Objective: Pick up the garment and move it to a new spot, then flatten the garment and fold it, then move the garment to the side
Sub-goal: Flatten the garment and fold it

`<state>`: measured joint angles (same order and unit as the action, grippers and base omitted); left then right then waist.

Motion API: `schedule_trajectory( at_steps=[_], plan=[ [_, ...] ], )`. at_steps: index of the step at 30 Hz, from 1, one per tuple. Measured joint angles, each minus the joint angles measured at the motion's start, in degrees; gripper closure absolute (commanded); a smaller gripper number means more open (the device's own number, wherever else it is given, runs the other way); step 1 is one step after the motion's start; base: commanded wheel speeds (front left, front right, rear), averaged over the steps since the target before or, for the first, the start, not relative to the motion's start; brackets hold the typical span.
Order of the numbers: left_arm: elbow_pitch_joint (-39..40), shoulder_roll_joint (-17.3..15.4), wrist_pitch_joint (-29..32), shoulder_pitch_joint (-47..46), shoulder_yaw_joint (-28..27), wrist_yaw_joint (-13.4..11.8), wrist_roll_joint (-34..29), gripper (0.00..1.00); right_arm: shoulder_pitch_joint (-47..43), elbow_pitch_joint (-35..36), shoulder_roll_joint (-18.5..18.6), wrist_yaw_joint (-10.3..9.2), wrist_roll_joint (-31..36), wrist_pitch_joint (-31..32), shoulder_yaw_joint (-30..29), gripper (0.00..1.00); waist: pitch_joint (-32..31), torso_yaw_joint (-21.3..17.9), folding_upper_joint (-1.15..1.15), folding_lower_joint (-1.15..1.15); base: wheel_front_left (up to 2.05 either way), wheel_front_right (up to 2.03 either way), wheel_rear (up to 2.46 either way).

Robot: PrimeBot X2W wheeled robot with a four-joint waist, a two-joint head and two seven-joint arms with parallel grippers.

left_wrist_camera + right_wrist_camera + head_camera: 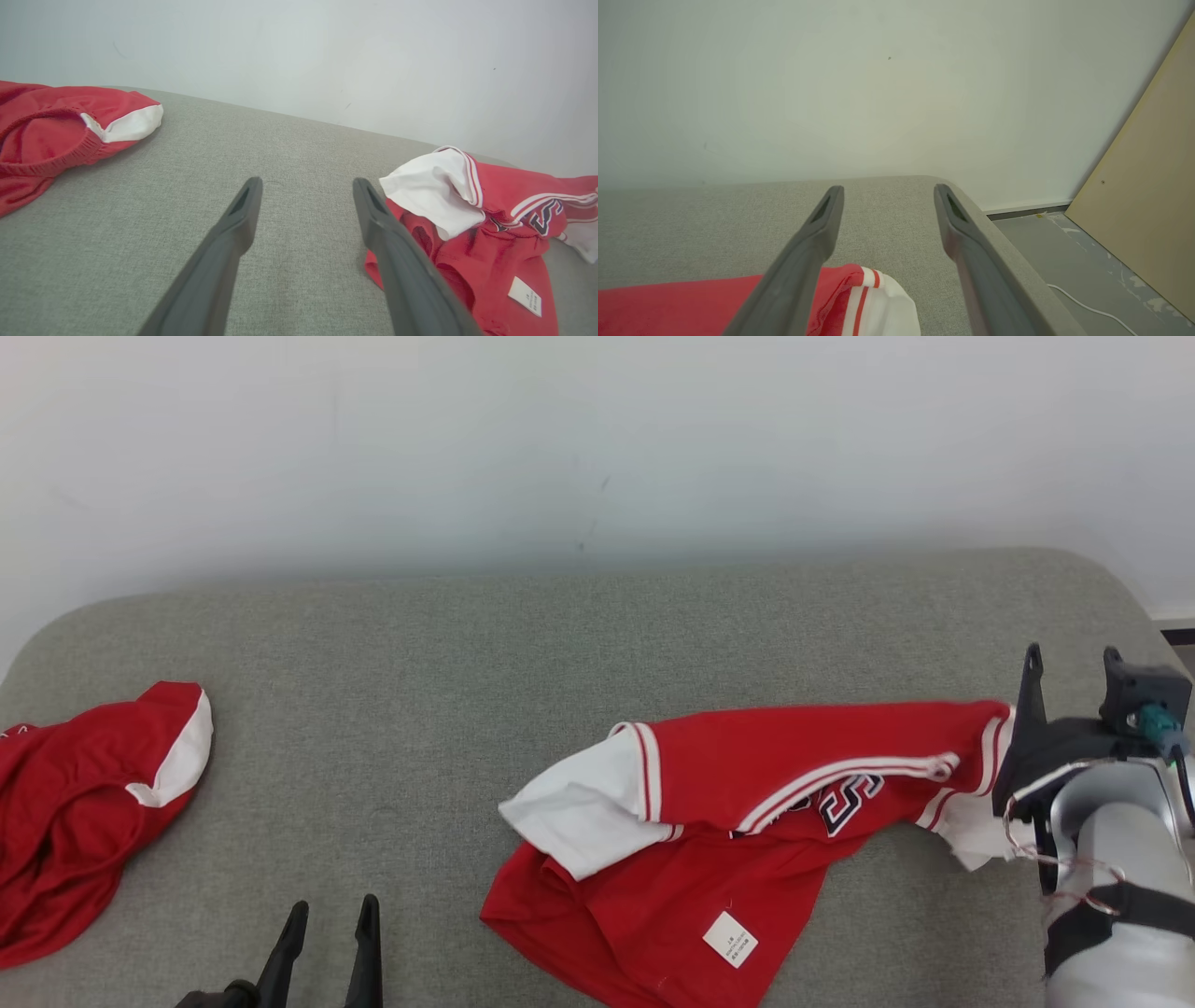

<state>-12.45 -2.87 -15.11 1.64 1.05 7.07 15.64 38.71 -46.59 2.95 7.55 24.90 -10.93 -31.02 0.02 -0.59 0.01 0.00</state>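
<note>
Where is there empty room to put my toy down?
Biggest bare patch of grey fabric table: between the crumpled red-and-white shorts at left and the red-and-white jersey. The strip along the white wall is bare too. Crowded: the right end, with jersey and right gripper.

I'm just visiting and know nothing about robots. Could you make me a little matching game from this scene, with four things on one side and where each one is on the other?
1. red jersey
2. red shorts
3. left gripper
4. right gripper

A. open, at the jersey's right-hand end
B. crumpled at the far left
C. open, over bare grey surface at the front
D. rumpled, centre-right, white label showing

Pairs: 1-D, 2-B, 3-C, 4-A
</note>
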Motion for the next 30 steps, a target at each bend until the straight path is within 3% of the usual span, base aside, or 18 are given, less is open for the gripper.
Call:
schedule_trajectory(
  at_steps=[5, 10, 17, 25, 30],
  plan=[
    [-0.2, 0.0, 0.0, 0.0, -0.2, 0.0, 0.0, 0.00, -3.8, 0.1, 0.0, 0.00, 1.3, -1.2, -0.6, 0.00, -0.3, -0.1, 0.00, 0.00, 0.00, 0.00, 0.00],
    [-0.2, 0.0, 0.0, 0.0, -0.4, 0.1, 0.0, 0.00, -7.8, 2.1, -0.1, 0.00, 0.0, -3.5, 5.3, 0.00, -0.7, -0.5, 0.00, 0.00, 0.00, 0.00, 0.00],
    [0.0, 0.0, 0.0, 0.3, -0.5, -0.3, 0.2, 0.00, -20.1, 18.6, -0.1, 0.00, -8.1, -4.2, 18.9, 0.00, -1.7, -1.4, 0.00, 0.00, 0.00, 0.00, 0.00],
    [0.5, 0.0, 0.0, 1.1, -0.6, -1.0, 0.5, 0.00, -33.4, 31.4, -0.1, 0.00, -13.4, -4.2, 26.7, 0.00, -2.9, -1.8, 0.00, 0.00, 0.00, 0.00, 0.00],
    [1.0, 0.0, 0.0, 2.1, -0.6, -1.0, 0.5, 0.00, -38.4, 33.0, -0.1, 0.00, -14.9, -4.2, 28.0, 0.00, -3.7, -1.6, -0.01, -0.01, 0.00, 0.00, 0.00]
  ],
)
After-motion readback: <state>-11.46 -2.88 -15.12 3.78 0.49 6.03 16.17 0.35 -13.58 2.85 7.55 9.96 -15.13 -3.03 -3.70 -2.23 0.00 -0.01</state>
